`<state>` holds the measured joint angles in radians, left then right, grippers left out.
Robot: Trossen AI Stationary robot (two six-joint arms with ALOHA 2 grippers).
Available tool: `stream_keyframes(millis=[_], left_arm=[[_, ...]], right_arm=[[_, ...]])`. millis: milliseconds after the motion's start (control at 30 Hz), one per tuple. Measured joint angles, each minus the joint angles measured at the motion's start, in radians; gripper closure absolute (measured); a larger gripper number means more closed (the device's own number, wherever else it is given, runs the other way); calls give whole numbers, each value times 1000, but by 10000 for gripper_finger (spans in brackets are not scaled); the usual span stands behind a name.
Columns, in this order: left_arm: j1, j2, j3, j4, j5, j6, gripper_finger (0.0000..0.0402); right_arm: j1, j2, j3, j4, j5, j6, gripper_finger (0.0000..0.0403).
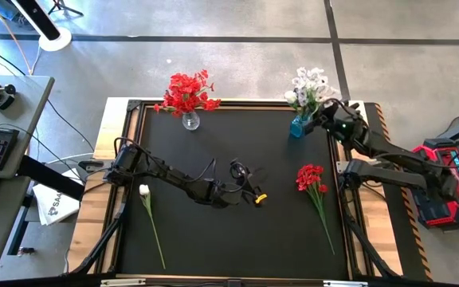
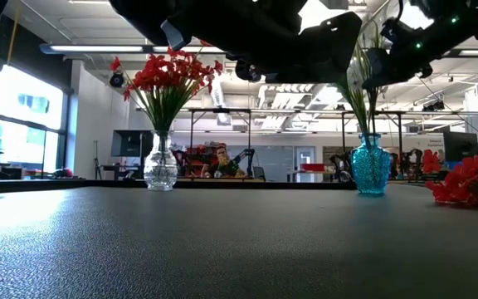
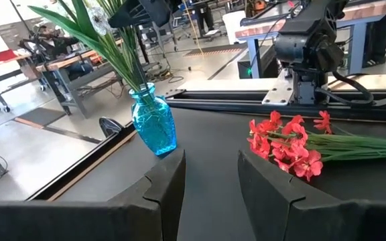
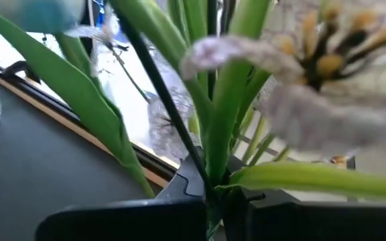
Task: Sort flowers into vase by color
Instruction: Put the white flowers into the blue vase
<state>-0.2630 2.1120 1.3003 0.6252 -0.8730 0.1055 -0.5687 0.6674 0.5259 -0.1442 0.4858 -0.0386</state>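
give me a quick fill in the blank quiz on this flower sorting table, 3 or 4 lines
1. The clear vase holds ____ flowers.
2. The white bunch stands in a ____ vase.
3. The red flower lying loose on the mat is nearer the ____ arm.
4. The right gripper is up at the blue vase, shut on a green ____, while the left gripper waits open mid-mat.

Missing words: red; blue; right; stem

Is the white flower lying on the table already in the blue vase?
No, the white flower lies flat on the table's left side, far from the blue vase at the far right.
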Motion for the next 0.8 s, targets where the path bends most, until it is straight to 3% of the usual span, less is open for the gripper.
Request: stream_keyframes(millis=[333,633,800], left_arm=[[0,-2,0,0,0,-24,275],[2,-2,0,0,0,-24,275],[2,-2,0,0,0,-24,275]], right_arm=[[-16,0,0,-81,-23,65,388],[-16,-1,2,-92,-24,59,255],[-5,-1,62,-202,-26,100,199]])
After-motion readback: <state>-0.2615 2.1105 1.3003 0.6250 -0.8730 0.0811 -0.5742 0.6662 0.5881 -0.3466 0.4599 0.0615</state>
